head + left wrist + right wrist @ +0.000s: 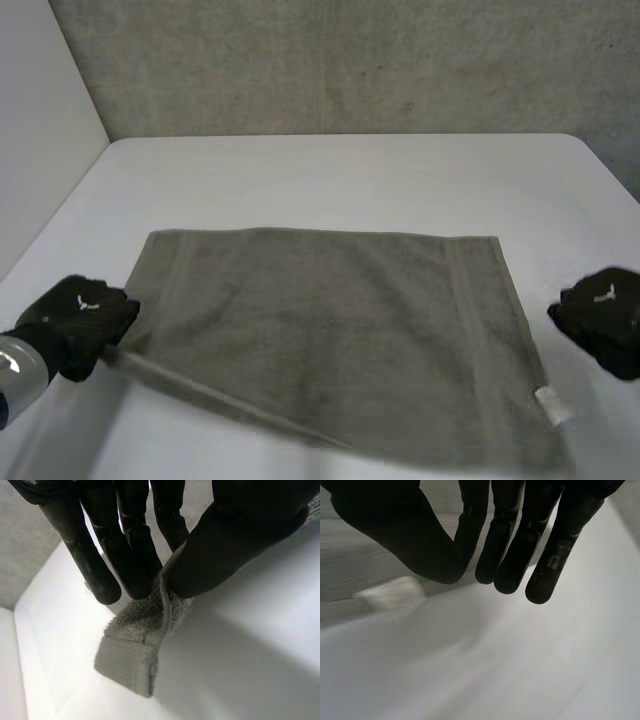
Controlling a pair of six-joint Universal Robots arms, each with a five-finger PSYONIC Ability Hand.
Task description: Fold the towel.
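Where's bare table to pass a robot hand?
Widest bare table lies between the towel and the back wall; a narrower strip flanks the towel's left edge. Crowded: the near-left corner, pinched by the left robot hand, and the right edge beside the empty right robot hand.

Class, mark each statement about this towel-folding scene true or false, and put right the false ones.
1. The left hand pinches a corner of the towel. True.
2. The right hand grips the towel too. False: its fingers are straight and hold nothing.
3. The towel is folded in half. False: it lies spread out on the table.
4. The towel's white label is at the corner nearest the right hand. True.
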